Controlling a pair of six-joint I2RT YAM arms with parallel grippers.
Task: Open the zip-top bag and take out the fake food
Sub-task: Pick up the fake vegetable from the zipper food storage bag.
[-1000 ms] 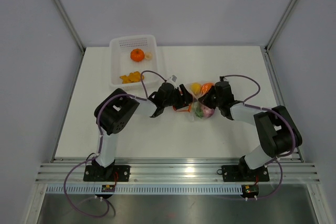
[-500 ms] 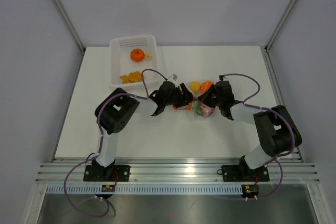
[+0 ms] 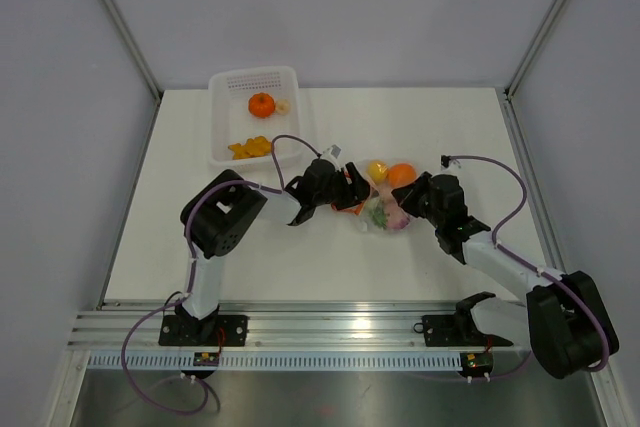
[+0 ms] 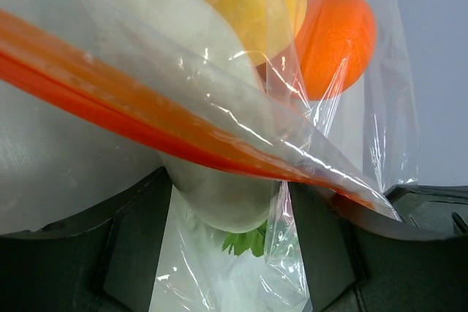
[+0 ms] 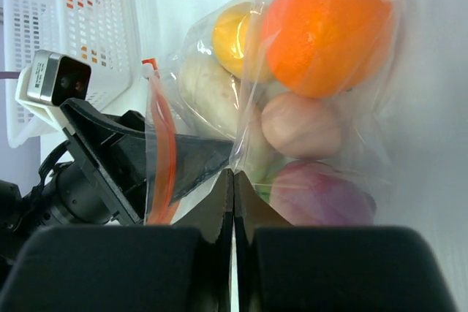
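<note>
The zip-top bag [image 3: 385, 203] lies mid-table between both grippers, its red-orange zipper strip [image 4: 146, 115] toward the left arm. Fake food shows through the film: an orange ball [image 3: 402, 174], a yellow piece [image 3: 377, 168], a white radish [image 4: 212, 188], a peach piece [image 5: 300, 126] and a purple-pink onion [image 5: 322, 195]. My left gripper [image 3: 355, 195] reaches into the bag's mouth, its wide-set jaws part open near the radish's rounded end. From the other side my right gripper [image 3: 408, 199] is shut, pinching a fold of bag film [image 5: 252, 147] at its tips.
A white perforated basket [image 3: 225, 137] stands at the back left, holding an orange tangerine [image 3: 261, 104], a pale piece and yellow pieces [image 3: 250, 148]. Walls and metal posts enclose the table on three sides.
The right arm has swung its elbow out to the right and toward the near edge, still pinching the bag. The bag has shifted slightly right, and the left gripper has stayed still.
</note>
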